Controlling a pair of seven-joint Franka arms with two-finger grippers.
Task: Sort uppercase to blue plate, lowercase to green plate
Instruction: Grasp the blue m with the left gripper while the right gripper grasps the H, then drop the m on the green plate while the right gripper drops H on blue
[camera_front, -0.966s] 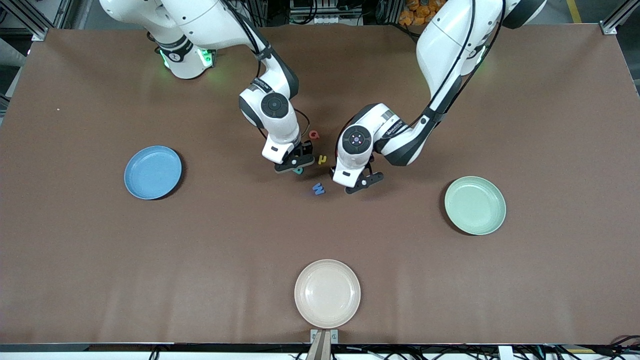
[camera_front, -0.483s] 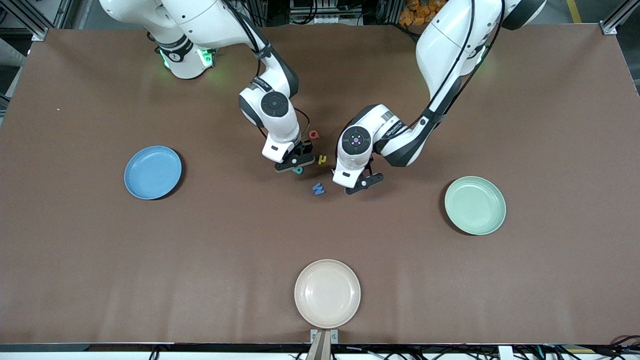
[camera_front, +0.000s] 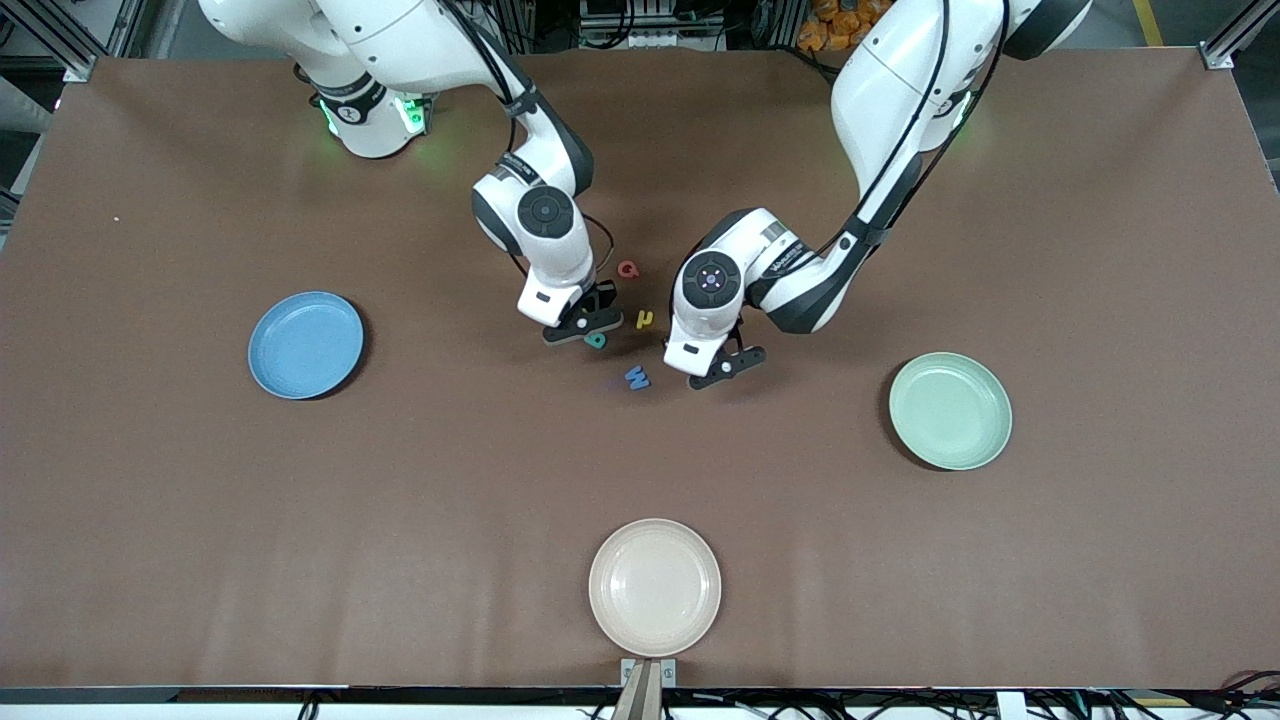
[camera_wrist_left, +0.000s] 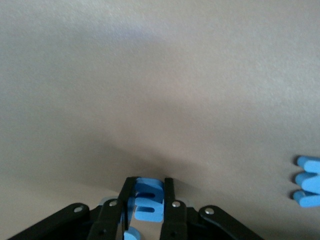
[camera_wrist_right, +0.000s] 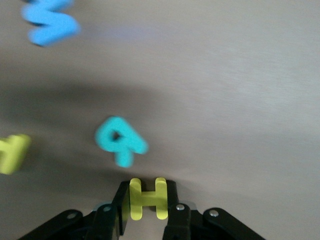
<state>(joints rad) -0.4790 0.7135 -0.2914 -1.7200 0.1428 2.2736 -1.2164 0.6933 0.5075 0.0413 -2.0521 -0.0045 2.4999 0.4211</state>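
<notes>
My right gripper (camera_front: 583, 325) is shut on the yellow H (camera_wrist_right: 148, 198), low over the table beside the teal R (camera_front: 597, 340). The right wrist view also shows the R (camera_wrist_right: 120, 140), the blue W (camera_wrist_right: 50, 22) and the yellow h (camera_wrist_right: 12, 152). My left gripper (camera_front: 727, 368) is shut on the blue E-like letter (camera_wrist_left: 148, 200), low over the table beside the blue W (camera_front: 637, 377). The red Q (camera_front: 628, 268) and yellow h (camera_front: 645, 319) lie between the arms. The blue plate (camera_front: 305, 345) and the green plate (camera_front: 950, 410) hold nothing. The red w and the blue g are hidden.
A cream-white plate (camera_front: 655, 587) sits at the table edge nearest the front camera. The blue plate is toward the right arm's end, the green plate toward the left arm's end. The two grippers are close together at the table's middle.
My right gripper has shifted a little toward the right arm's end and base, with the yellow H in it. The left gripper has barely moved.
</notes>
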